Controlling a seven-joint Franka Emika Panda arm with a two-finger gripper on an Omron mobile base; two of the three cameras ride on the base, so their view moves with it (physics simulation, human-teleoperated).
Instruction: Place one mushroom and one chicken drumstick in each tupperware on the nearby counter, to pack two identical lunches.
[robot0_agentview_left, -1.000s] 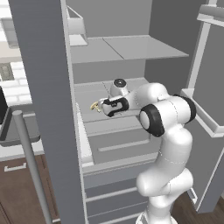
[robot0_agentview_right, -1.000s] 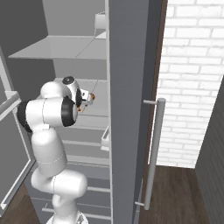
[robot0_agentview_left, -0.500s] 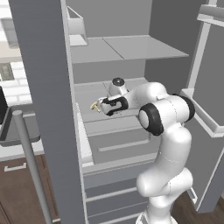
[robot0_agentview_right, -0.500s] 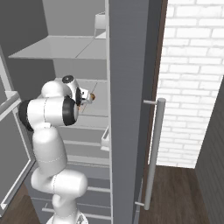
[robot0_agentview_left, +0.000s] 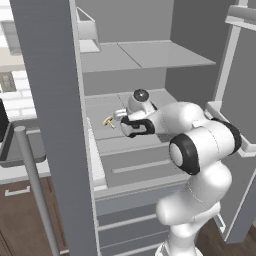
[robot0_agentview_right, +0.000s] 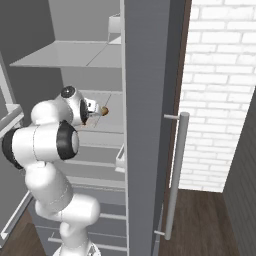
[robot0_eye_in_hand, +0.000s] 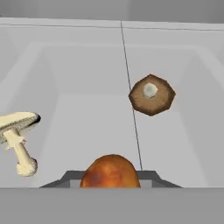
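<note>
Deep in the open fridge, my gripper (robot0_eye_in_hand: 110, 176) is shut on a chicken drumstick (robot0_eye_in_hand: 110, 168), whose plump orange-brown end bulges up between the jaws. In the right base view the drumstick (robot0_agentview_right: 104, 110) pokes out of the gripper (robot0_agentview_right: 98, 111) over the middle shelf. A brown-capped mushroom (robot0_eye_in_hand: 151, 94) lies beyond it, a little right. To the left lies a cream-white mushroom (robot0_eye_in_hand: 17, 135), also visible just left of the gripper (robot0_agentview_left: 120, 118) as a pale mushroom (robot0_agentview_left: 108, 121). A grey tupperware (robot0_agentview_left: 22, 150) sits on the counter (robot0_agentview_left: 15, 172) at the far left.
The fridge shelf (robot0_agentview_left: 145, 150) holding the food is a flat clear pane. Another shelf (robot0_agentview_left: 145, 55) hangs close above my arm. The open fridge door (robot0_agentview_left: 60, 125) with its bar handle (robot0_agentview_left: 35, 190) stands between the shelf and the counter.
The jaws have gone from open to shut on the drumstick. The arm has clearly moved.
</note>
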